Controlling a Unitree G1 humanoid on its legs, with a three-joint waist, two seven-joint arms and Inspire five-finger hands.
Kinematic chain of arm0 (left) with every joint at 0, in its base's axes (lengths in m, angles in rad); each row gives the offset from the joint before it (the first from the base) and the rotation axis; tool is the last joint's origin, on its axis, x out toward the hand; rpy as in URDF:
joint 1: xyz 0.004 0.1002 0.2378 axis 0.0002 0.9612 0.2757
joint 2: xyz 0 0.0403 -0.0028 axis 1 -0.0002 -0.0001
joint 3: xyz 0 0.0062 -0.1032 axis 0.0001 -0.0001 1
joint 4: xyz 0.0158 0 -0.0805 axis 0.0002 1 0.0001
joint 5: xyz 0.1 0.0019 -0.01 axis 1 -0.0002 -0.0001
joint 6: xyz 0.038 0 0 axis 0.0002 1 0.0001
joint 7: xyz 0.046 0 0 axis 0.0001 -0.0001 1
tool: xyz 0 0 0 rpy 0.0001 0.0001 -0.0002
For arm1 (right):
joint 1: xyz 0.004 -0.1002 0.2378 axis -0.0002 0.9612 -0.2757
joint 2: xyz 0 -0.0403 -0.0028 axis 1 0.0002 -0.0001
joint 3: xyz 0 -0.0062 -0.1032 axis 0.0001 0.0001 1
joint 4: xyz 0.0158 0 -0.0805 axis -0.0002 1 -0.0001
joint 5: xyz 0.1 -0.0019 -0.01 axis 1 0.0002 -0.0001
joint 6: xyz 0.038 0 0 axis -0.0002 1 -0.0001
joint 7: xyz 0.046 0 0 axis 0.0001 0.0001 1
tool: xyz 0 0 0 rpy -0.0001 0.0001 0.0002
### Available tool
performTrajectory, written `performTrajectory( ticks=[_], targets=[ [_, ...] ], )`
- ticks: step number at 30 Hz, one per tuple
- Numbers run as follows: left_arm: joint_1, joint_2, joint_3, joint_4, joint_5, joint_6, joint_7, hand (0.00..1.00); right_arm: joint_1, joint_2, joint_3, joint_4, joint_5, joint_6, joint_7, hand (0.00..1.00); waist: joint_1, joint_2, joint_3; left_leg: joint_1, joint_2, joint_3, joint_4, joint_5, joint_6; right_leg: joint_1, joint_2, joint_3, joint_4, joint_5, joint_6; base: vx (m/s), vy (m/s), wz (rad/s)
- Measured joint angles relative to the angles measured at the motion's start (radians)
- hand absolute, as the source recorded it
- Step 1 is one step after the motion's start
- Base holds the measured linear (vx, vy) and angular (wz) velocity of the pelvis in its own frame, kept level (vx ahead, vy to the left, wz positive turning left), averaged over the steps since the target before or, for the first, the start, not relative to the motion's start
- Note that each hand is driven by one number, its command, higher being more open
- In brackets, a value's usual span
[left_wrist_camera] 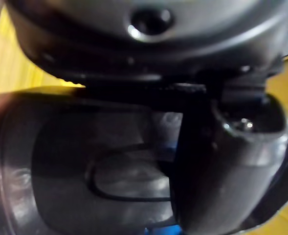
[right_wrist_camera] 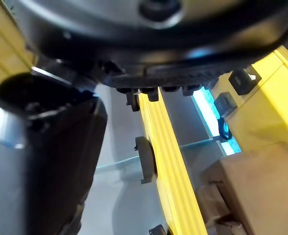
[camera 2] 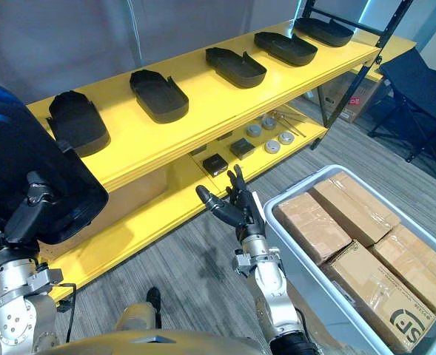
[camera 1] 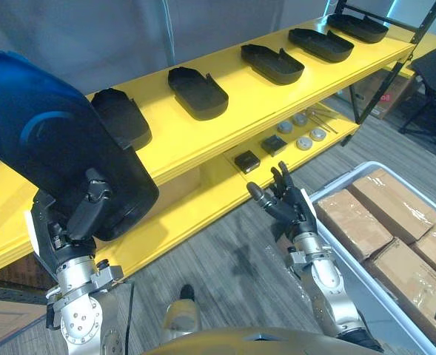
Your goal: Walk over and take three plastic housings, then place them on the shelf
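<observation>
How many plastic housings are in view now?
6. Five shelf housings sit in a row on the top shelf; the held housing is in the left hand.

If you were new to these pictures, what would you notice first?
First, the large dark housing gripped in the left robot hand, held up before the yellow shelf. Then five black housings in a row on its top board, and the open right robot hand beside a bin of cardboard boxes.

The left hand [camera 1: 88, 208] was held high, fingers curled round a black housing [camera 1: 62, 133], while the right hand [camera 1: 293, 205] stood upright, fingers straight and spread.
</observation>
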Motion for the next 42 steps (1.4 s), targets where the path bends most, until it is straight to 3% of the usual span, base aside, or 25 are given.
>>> performTrajectory(
  ticks=[3,5,6,7,8,9,10,11,12,14,16,17,18,19,20,22,25,27,28,31,33,36,38,42],
  targets=[
    [-0.017,0.003,0.001,-0.008,0.000,0.000,-0.044,0.00,-0.030,0.011,0.019,0.009,-0.010,-0.001,-0.014,1.00,0.009,-0.009,0.007,-0.044,-0.007,-0.021,0.139,-0.087,0.002,0.027,-0.036,-0.028,0.057,-0.043,0.021,0.04,0.126,0.29],
    [-0.038,0.024,0.001,-0.030,0.005,0.000,-0.072,0.00,-0.039,0.024,0.012,0.009,-0.045,-0.007,-0.017,1.00,0.017,-0.043,0.016,-0.047,-0.042,-0.006,0.201,-0.143,0.041,0.060,-0.085,-0.058,0.086,-0.062,0.031,0.10,0.156,0.48],
    [-0.062,0.039,0.001,-0.034,0.005,0.000,-0.090,0.00,-0.040,0.013,0.006,0.009,-0.055,-0.009,-0.016,1.00,0.010,-0.040,0.018,-0.049,-0.060,-0.028,0.217,-0.170,0.039,0.042,-0.125,-0.027,0.219,-0.037,-0.023,0.17,0.233,0.83],
    [-0.086,0.055,0.001,-0.035,0.011,0.000,-0.106,0.00,-0.039,0.005,0.001,0.010,-0.083,-0.009,-0.014,1.00,-0.001,-0.039,0.017,-0.034,-0.083,-0.062,0.207,-0.173,0.047,-0.025,-0.163,0.054,0.371,0.036,-0.130,0.18,0.233,0.86],
    [-0.094,0.069,0.001,-0.041,0.012,0.000,-0.111,0.00,-0.040,0.001,0.001,0.010,-0.090,-0.010,-0.010,1.00,-0.005,-0.039,0.016,-0.023,-0.092,-0.074,0.191,-0.175,0.053,-0.060,-0.171,0.105,0.430,0.098,-0.168,0.19,0.260,0.82],
    [-0.120,0.110,0.003,-0.047,0.013,-0.001,-0.112,0.00,-0.042,0.001,-0.008,0.010,-0.109,-0.014,-0.001,1.00,-0.013,-0.036,0.018,0.001,-0.098,-0.100,0.159,-0.176,0.068,-0.126,-0.161,0.222,0.533,0.148,-0.141,0.22,0.166,0.67],
    [-0.148,0.140,0.002,-0.046,0.013,-0.001,-0.103,0.00,-0.051,0.001,-0.013,0.009,-0.120,-0.017,0.008,1.00,-0.023,-0.034,0.020,0.012,-0.097,-0.141,0.137,-0.171,0.077,-0.173,-0.125,0.284,0.593,0.061,-0.124,0.23,0.128,0.88],
    [-0.177,0.159,0.003,-0.042,0.012,-0.001,-0.083,0.00,-0.059,0.000,-0.022,0.007,-0.120,-0.019,0.021,1.00,-0.040,-0.038,0.018,0.026,-0.101,-0.171,0.112,-0.159,0.079,-0.196,-0.075,0.315,0.602,-0.015,-0.130,0.24,0.064,1.04],
    [-0.217,0.164,0.004,-0.031,0.012,-0.001,-0.063,0.00,-0.063,0.000,-0.053,-0.001,-0.120,-0.033,0.028,1.00,-0.052,-0.040,0.018,0.060,-0.114,-0.206,0.071,-0.144,0.081,-0.201,-0.010,0.338,0.531,-0.072,-0.128,0.27,0.056,1.05],
    [-0.260,0.166,0.004,-0.022,0.012,-0.002,-0.030,0.00,-0.073,-0.015,-0.127,-0.043,-0.106,-0.049,0.043,1.00,-0.060,-0.041,0.016,0.104,-0.143,-0.251,0.031,-0.141,0.084,-0.221,0.077,0.407,0.364,-0.107,-0.136,0.33,0.024,0.92],
    [-0.293,0.166,-0.001,-0.021,0.011,-0.008,-0.016,0.00,-0.077,-0.056,-0.202,-0.105,-0.077,-0.085,0.042,1.00,-0.083,-0.049,0.011,0.102,-0.170,-0.324,0.024,-0.140,0.082,-0.262,0.150,0.525,0.224,-0.103,-0.132,0.25,-0.076,1.12],
    [-0.295,0.166,-0.003,-0.021,0.012,-0.011,-0.016,0.00,-0.078,-0.062,-0.225,-0.120,-0.074,-0.091,0.041,1.00,-0.087,-0.051,0.009,0.101,-0.181,-0.343,0.024,-0.139,0.081,-0.266,0.158,0.542,0.186,-0.092,-0.123,0.20,-0.132,1.22],
    [-0.295,0.166,-0.006,-0.021,0.011,-0.018,-0.016,0.00,-0.078,-0.069,-0.260,-0.151,-0.069,-0.111,0.034,1.00,-0.090,-0.068,0.001,0.100,-0.209,-0.366,0.024,-0.143,0.071,-0.269,0.160,0.554,0.111,-0.003,-0.117,0.21,-0.185,1.02],
    [-0.288,0.148,-0.010,-0.020,0.010,-0.021,-0.017,0.00,-0.083,-0.078,-0.289,-0.174,-0.061,-0.130,0.034,1.00,-0.089,-0.064,-0.009,0.100,-0.217,-0.392,0.028,-0.157,0.051,-0.247,0.148,0.531,0.081,0.010,-0.093,0.24,-0.202,0.89],
    [-0.270,0.133,-0.012,-0.029,0.006,-0.021,-0.018,0.00,-0.100,-0.083,-0.299,-0.182,-0.060,-0.132,0.034,1.00,-0.086,-0.041,-0.020,0.088,-0.198,-0.392,0.034,-0.163,0.041,-0.230,0.166,0.512,0.044,0.022,-0.103,0.16,-0.132,0.52],
    [-0.259,0.124,-0.012,-0.042,0.007,-0.022,-0.027,0.00,-0.119,-0.083,-0.307,-0.211,-0.033,-0.132,0.036,1.00,-0.079,-0.019,-0.026,0.090,-0.170,-0.393,0.025,-0.166,0.031,-0.192,0.193,0.478,-0.010,0.033,-0.112,0.13,-0.119,0.36],
    [-0.225,0.105,-0.014,-0.078,0.006,-0.022,-0.049,0.00,-0.128,-0.081,-0.308,-0.278,0.001,-0.134,0.050,1.00,-0.078,-0.014,-0.029,0.106,-0.146,-0.393,-0.028,-0.151,0.011,-0.157,0.214,0.445,-0.055,0.038,-0.121,0.11,-0.129,0.36],
    [-0.220,0.100,-0.030,-0.081,0.007,-0.024,-0.064,0.00,-0.127,-0.077,-0.321,-0.316,0.000,-0.141,0.046,1.00,-0.087,-0.014,-0.030,0.100,-0.143,-0.349,-0.050,-0.125,0.005,-0.133,0.207,0.406,-0.075,0.038,-0.121,0.06,-0.042,0.62],
    [-0.223,0.097,-0.049,-0.081,0.007,-0.024,-0.080,0.00,-0.124,-0.077,-0.335,-0.333,-0.001,-0.146,0.032,1.00,-0.097,-0.017,-0.032,0.084,-0.144,-0.267,-0.062,-0.092,0.014,-0.118,0.193,0.358,-0.085,0.038,-0.121,0.01,-0.019,1.17],
    [-0.240,0.095,-0.113,-0.081,0.004,-0.031,-0.128,0.00,-0.105,-0.054,-0.390,-0.359,-0.006,-0.147,-0.034,1.00,-0.116,-0.014,-0.034,0.050,-0.127,-0.012,-0.108,-0.032,0.080,-0.100,0.171,0.241,-0.081,0.033,-0.129,-0.02,0.004,1.21],
    [-0.238,0.093,-0.131,-0.080,0.003,-0.047,-0.140,0.00,-0.085,-0.026,-0.398,-0.359,-0.043,-0.147,-0.074,1.00,-0.111,-0.014,-0.033,0.050,-0.111,0.059,-0.123,-0.028,0.096,-0.091,0.163,0.217,-0.077,0.031,-0.129,-0.04,0.062,0.74],
    [-0.238,0.091,-0.134,-0.080,0.002,-0.047,-0.131,0.00,-0.045,0.021,-0.395,-0.362,-0.043,-0.147,-0.079,1.00,-0.118,-0.012,-0.032,0.089,-0.158,0.031,-0.179,0.022,0.099,-0.082,0.130,0.227,-0.040,0.003,-0.129,-0.02,0.086,0.42],
    [-0.235,0.088,-0.131,-0.080,0.004,-0.047,-0.117,0.00,-0.027,0.051,-0.377,-0.365,-0.043,-0.147,-0.093,1.00,-0.119,-0.010,-0.032,0.109,-0.182,0.032,-0.204,0.023,0.098,-0.072,0.112,0.239,-0.040,-0.011,-0.114,-0.04,0.098,0.10],
    [-0.228,0.087,-0.128,-0.075,0.006,-0.047,-0.102,0.00,-0.012,0.078,-0.314,-0.362,-0.041,-0.147,-0.094,1.00,-0.122,0.000,-0.028,0.092,-0.176,0.052,-0.170,0.005,0.098,-0.094,0.111,0.284,-0.035,-0.008,-0.108,-0.07,0.067,-0.23]
  ],
)
